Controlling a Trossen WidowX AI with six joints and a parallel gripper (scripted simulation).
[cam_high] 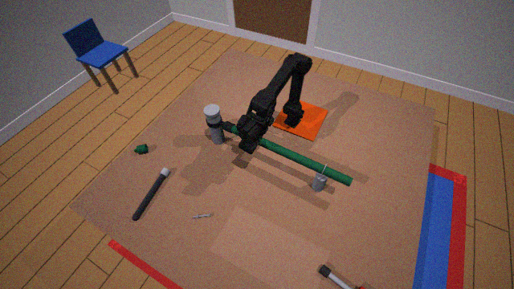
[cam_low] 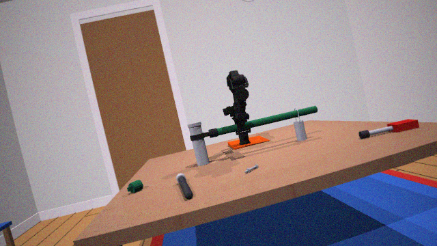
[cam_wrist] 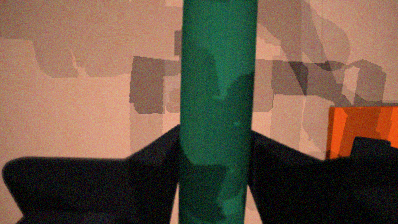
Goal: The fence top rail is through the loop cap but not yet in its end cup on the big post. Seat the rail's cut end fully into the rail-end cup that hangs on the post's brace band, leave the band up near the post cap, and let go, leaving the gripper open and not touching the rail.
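Note:
The green top rail [cam_high: 295, 154] [cam_low: 273, 119] runs through the wire loop [cam_high: 324, 169] [cam_low: 298, 114] on the short grey post [cam_high: 319, 183] [cam_low: 300, 130]. Its other end meets the black rail-end cup [cam_high: 227, 125] [cam_low: 213, 132] and looks in its mouth; how deep is hidden. The cup hangs on the brace band [cam_high: 214, 124] [cam_low: 196, 137], just below the cap [cam_high: 211, 108] [cam_low: 194, 125] of the big post [cam_high: 218, 137] [cam_low: 201, 152]. My gripper [cam_high: 250, 144] [cam_low: 242, 129] [cam_wrist: 209, 131] is shut on the rail near the cup, a finger against each side.
An orange plate [cam_high: 317, 124] [cam_low: 263, 139] [cam_wrist: 340, 135] lies under the arm's base. A green fitting [cam_high: 141, 148] [cam_low: 135, 186], a dark rod [cam_high: 150, 194] [cam_low: 185, 187], a small bolt [cam_high: 201, 216] [cam_low: 251, 169] and a red-handled tool [cam_low: 403, 125] lie on the table.

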